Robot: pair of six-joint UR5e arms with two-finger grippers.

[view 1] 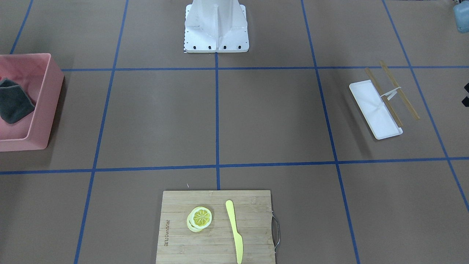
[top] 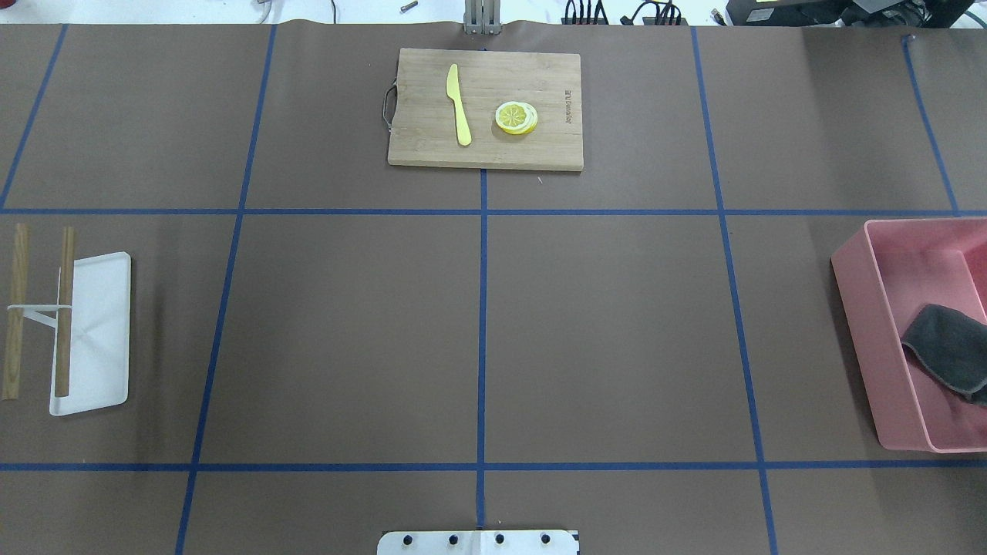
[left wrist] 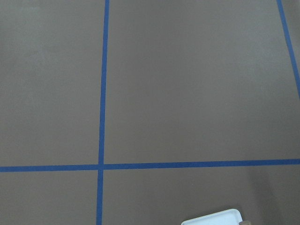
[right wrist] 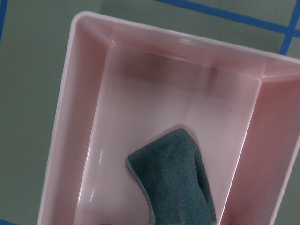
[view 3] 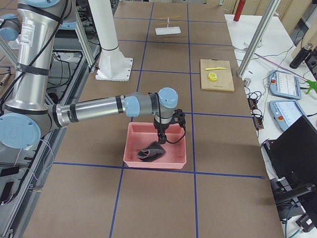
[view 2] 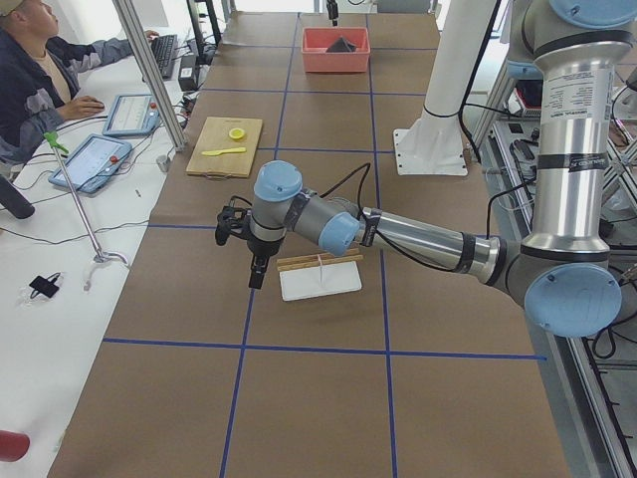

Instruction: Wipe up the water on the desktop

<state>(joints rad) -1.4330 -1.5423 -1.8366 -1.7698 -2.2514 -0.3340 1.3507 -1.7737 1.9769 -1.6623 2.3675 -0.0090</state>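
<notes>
The desktop is a matte brown top crossed by thin blue tape lines; I can make out no water on it. A dark grey cloth lies in a pink bin at the table's right end. My right gripper hangs over that bin, above the cloth. My left gripper hangs over the bare top beside a white tray. The left gripper is open, and the right one is partly open, though I cannot tell whether it is still moving.
A bamboo cutting board at the far middle carries a yellow knife and a lemon slice. The white tray with chopsticks on a small rest lies at the left end. The robot's base stands mid-table.
</notes>
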